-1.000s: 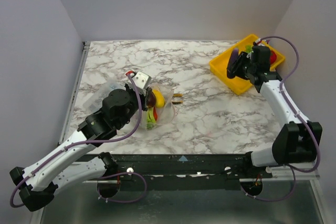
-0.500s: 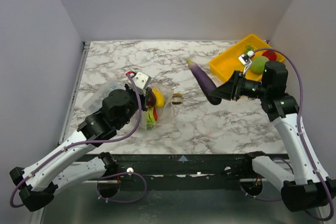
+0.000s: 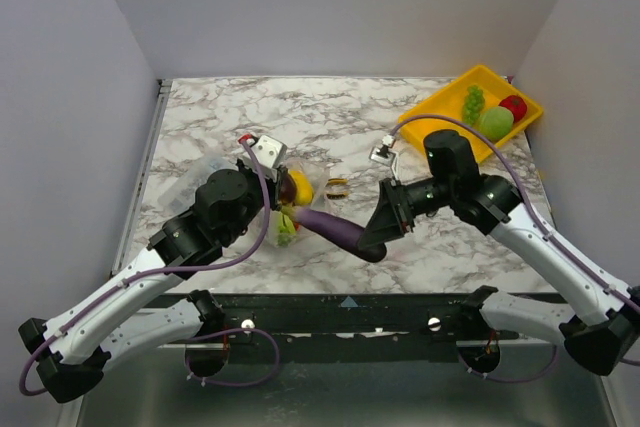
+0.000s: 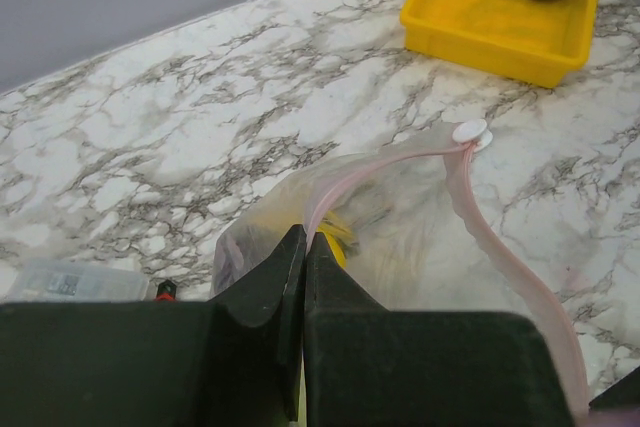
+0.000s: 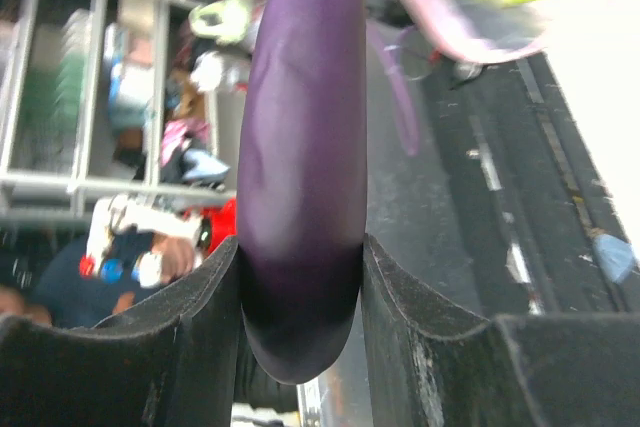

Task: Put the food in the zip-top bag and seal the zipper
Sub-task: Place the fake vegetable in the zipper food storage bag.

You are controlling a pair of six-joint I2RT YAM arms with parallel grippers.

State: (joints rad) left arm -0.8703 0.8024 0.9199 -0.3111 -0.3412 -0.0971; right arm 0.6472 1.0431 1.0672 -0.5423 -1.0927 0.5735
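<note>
Purple eggplant point(image 3: 330, 228) is sitting clamped between the right gripper's point(image 3: 377, 240) fingers, its tip at the mouth of the clear bag point(image 3: 300, 209) (lemon point(image 3: 300, 187) inside), while the left gripper point(image 4: 303, 272) is pinching the pink zipper point(image 4: 500, 257) tight.

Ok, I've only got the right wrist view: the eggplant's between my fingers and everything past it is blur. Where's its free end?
Observer: From above, the eggplant has its free end right at the mouth of the zip-top bag. I cannot tell whether it is inside.
Operator: Is the mouth held open?
Observer: In the left wrist view, the left gripper is shut on one side of the pink zipper. The other side bows away, leaving a gap.
Operator: What's left in the tray?
Observer: Green grapes, a round green fruit and a red fruit sit in the yellow tray.
</note>
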